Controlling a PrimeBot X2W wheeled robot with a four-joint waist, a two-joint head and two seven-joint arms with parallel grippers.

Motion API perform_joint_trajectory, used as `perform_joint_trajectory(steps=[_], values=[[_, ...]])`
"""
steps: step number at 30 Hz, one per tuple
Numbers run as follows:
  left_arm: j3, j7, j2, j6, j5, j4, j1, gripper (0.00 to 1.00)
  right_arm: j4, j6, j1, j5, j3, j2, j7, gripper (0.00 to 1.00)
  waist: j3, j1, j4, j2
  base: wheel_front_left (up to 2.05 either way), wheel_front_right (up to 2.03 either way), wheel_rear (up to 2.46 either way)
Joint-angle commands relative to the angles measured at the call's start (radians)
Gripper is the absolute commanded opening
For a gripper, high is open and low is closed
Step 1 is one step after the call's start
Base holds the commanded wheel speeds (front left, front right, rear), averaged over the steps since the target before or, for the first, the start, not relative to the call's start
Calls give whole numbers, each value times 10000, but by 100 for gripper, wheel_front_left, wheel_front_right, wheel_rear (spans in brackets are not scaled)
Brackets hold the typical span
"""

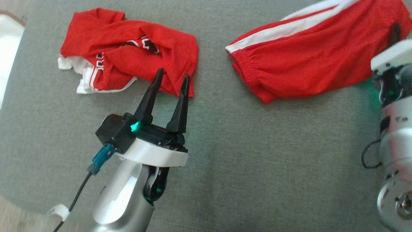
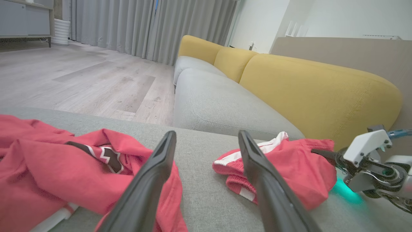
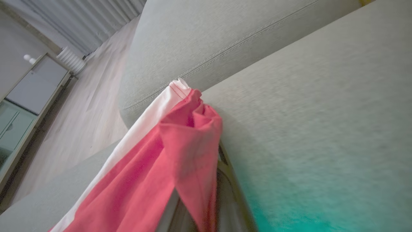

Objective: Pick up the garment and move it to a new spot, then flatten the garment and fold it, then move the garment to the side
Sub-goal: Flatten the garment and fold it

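The red pair of shorts with white side stripes (image 1: 305, 58) lies at the far right of the wide grey upholstered cushion (image 1: 257, 161), its gathered waistband turned toward the middle and its right end under the right gripper (image 1: 395, 31). In the right wrist view a bunched fold of the red cloth with its white stripe (image 3: 180, 154) is pinched between that gripper's dark fingers (image 3: 227, 196), which are drawn together on the fabric so that it drapes over them. From the left wrist view the same gripper (image 2: 322, 153) reaches into the edge of the shorts (image 2: 289, 161), with a green glow on the cushion beneath it. The left gripper (image 1: 173, 73) hangs over the cushion with its two fingers spread wide and nothing between them. Its tips stand over the near edge of a crumpled red jersey with white trim and black-and-white lettering (image 1: 128, 54), and whether they touch the cloth cannot be told. The jersey lies at the far left, well apart from the shorts, with bare grey fabric between the two. Beyond the cushion's edge, the left wrist view shows a sofa with yellow back cushions (image 2: 305, 93), a pale wooden floor (image 2: 80, 77) and grey curtains (image 2: 145, 25).
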Motion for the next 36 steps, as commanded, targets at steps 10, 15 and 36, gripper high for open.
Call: perform_joint_trajectory(steps=[10,15,36], values=[[667,-51,76,9,278,-320,416,100,-1166,-7,1872,1392,39,-49,-1212,0,-1120,-1,-1194,0,0,0,0],[734,-51,76,-11,403,-409,640,100,-2010,-7,2831,1985,-314,283,-1635,0,-1520,-1,-1662,0,0,0,0],[572,-51,76,-43,589,-296,924,100,-4281,-7,4417,3977,1157,777,-1903,0,-1945,-1,-1667,0,0,0,0]])
